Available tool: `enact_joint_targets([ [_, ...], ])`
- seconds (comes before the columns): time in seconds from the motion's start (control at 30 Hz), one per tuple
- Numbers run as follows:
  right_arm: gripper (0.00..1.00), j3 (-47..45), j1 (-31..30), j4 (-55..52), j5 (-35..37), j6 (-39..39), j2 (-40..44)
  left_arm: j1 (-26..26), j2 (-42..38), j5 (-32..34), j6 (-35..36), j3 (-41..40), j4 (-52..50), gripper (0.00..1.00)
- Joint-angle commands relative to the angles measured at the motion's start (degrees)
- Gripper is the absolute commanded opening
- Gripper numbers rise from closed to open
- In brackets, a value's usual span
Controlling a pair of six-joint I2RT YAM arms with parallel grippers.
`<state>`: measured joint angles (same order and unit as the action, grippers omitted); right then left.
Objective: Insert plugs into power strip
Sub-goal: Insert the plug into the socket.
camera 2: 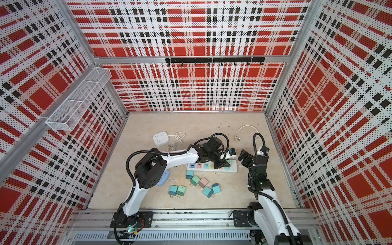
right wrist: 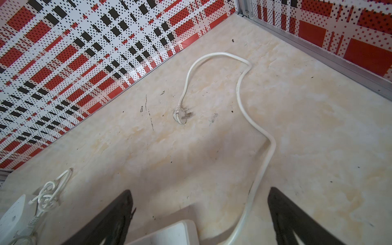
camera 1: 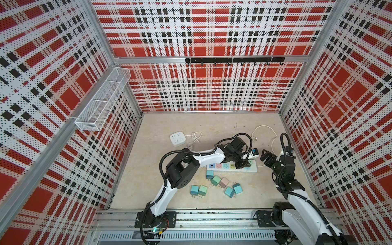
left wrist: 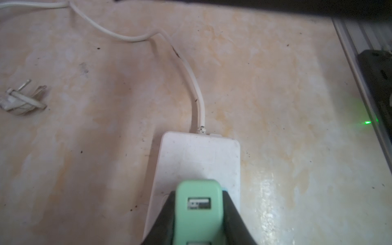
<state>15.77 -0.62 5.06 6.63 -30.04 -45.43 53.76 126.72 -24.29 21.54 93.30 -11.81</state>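
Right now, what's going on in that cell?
The left claw is shut on a mint green plug, holding it over the cord end of the long white power strip. Whether the prongs are in can't be seen. The right claw is open and empty, and hovers near that same end. Seven more plugs lie loose on the table in front of the strip.

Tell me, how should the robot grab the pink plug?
Probably from straight above, pinching the pink plug by its smooth body sides, not the prongs. It lies flat with the prongs sticking out sideways toward the robot, so the top is open. A mint plug sits close against one side, so a finger must slip in carefully there.
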Motion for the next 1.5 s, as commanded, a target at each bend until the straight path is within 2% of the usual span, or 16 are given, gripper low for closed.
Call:
enact_joint_targets([
  [0.0, 1.0, -0.8, 0.2, 2.9, -0.2, -0.5, 0.8, -1.3, 0.4, 1.8, -4.5, -1.3, 5.0, 0.0],
  [0.33, 1.0, -1.1, 0.2, 2.6, 0.0, -0.5, 1.4, -2.6, 0.8, 4.5, -6.3, -2.3, 5.7, 0.0],
  [0.53, 1.0, -1.1, 0.1, 2.6, 0.0, -0.5, 1.6, -0.6, 0.2, 6.3, -3.1, -4.8, 6.1, 0.0],
  [0.87, 1.0, -1.3, 0.2, 2.5, -0.2, -0.5, 1.9, -1.2, 0.3, 5.6, -4.3, -8.3, 8.9, 0.0],
  [1.13, 1.0, -1.6, 0.1, 2.5, -0.3, -0.5, 2.4, -0.7, -1.0, 5.2, -2.0, -10.0, 9.1, 0.0],
  [1.17, 1.0, -1.7, 0.1, 2.5, -0.2, -0.5, 2.5, -0.7, -1.3, 4.6, -1.9, -10.0, 9.0, 0.06],
  [1.23, 1.0, -1.7, 0.2, 2.5, -0.2, -0.5, 2.7, -0.7, -1.9, 4.3, -2.0, -9.8, 9.0, 0.32],
  [1.27, 1.0, -1.7, 0.2, 2.5, -0.3, -0.5, 2.9, -0.6, -2.5, 4.4, -1.8, -9.5, 8.9, 0.69],
  [1.3, 1.0, -1.8, 0.2, 2.5, -0.4, -0.5, 3.0, -0.6, -3.0, 4.3, -1.2, -9.3, 8.7, 1.0],
  [1.47, 1.0, -2.2, 0.2, 2.9, -1.0, 0.0, 3.8, -0.5, -5.4, 5.9, 0.7, -6.4, 6.1, 0.99],
])
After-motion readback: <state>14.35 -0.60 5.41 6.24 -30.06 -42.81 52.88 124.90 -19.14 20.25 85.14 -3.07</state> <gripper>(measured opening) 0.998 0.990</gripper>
